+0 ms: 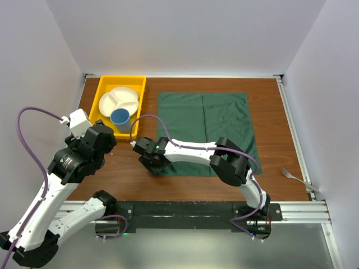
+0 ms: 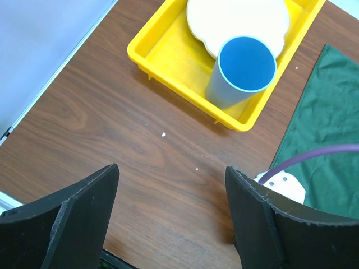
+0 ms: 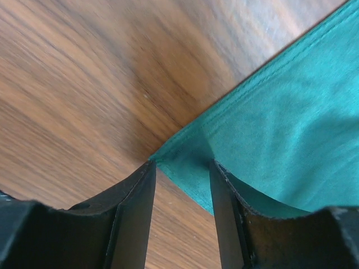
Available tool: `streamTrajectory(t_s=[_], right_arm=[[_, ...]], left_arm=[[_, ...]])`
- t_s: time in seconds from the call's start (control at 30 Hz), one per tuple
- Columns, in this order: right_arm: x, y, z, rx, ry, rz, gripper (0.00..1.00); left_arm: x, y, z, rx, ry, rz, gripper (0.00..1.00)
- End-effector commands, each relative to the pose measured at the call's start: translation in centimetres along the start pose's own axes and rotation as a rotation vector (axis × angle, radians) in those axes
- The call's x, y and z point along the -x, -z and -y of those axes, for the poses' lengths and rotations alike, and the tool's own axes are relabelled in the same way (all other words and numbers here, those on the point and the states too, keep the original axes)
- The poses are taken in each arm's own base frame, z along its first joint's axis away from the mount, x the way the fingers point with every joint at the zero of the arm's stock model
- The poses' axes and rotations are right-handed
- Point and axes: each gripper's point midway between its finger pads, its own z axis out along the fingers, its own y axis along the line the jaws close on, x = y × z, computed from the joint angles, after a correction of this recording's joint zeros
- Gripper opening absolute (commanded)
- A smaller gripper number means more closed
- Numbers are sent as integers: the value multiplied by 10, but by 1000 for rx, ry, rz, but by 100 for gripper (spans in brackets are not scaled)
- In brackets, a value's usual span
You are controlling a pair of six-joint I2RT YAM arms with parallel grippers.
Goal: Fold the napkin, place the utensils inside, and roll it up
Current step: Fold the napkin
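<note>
The dark green napkin (image 1: pixel 207 129) lies spread flat on the wooden table, right of centre. My right gripper (image 1: pixel 150 159) is at its near left corner. In the right wrist view that napkin (image 3: pixel 280 112) corner lies between the fingers of the gripper (image 3: pixel 182 174), whose jaws stand partly apart with a gap still showing. One utensil, a silver fork (image 1: pixel 297 178), lies by the table's near right edge. My left gripper (image 2: pixel 171 185) hangs wide open over bare wood, left of the napkin (image 2: pixel 331 112), with nothing between its fingers.
A yellow tray (image 1: pixel 104 89) at the back left holds a white divided plate (image 1: pixel 119 102) and a blue cup (image 1: pixel 120 119). The left wrist view has the tray (image 2: pixel 168 61) and cup (image 2: pixel 244 67) just ahead. White walls close in three sides.
</note>
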Motion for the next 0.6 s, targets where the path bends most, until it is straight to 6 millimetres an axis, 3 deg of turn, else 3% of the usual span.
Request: streamTrajectory(t_s=[0.0, 0.2, 0.47, 0.57], right_arm=[[0, 8, -8, 29, 30, 25, 47], [8, 11, -13, 24, 47, 41, 38], [18, 31, -25, -10, 89, 57, 51], [17, 32, -31, 8, 94, 59, 49]], left_arm=[[10, 2, -2, 14, 33, 29, 82], [8, 0, 2, 6, 14, 23, 82], [10, -2, 7, 0, 2, 26, 82], [11, -2, 7, 1, 1, 33, 82]])
